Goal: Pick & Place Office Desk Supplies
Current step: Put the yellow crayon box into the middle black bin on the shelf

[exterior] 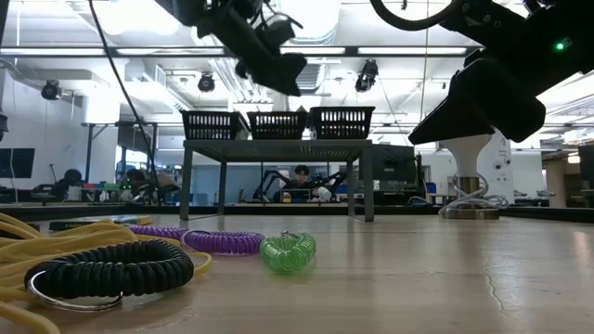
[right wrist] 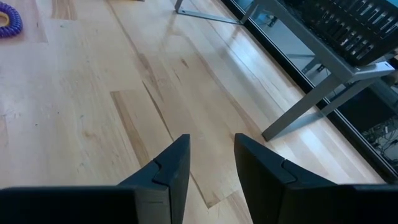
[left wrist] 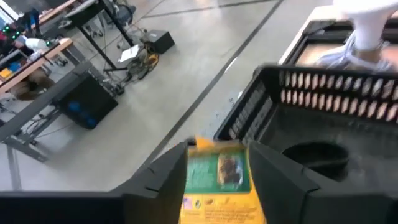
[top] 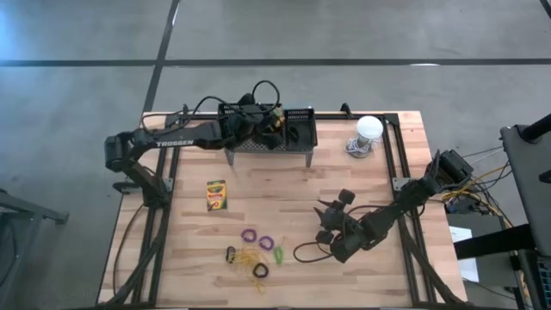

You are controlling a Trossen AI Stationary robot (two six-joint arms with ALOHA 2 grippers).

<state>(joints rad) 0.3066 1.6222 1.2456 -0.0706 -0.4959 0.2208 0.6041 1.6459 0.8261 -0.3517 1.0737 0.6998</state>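
Left gripper [left wrist: 217,180], fingers opening, crayon box [left wrist: 217,186] released, over baskets [top: 300,127]—next: move away; right gripper [right wrist: 211,162] empty, fingers slightly apart above bench [top: 284,194].

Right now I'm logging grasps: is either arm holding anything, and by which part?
The left gripper holds nothing, above the baskets. The right gripper is empty.

Robotics lab, ceiling strip lights [exterior: 111,51], equipment benches [left wrist: 43,59], concrete floor [top: 344,30]
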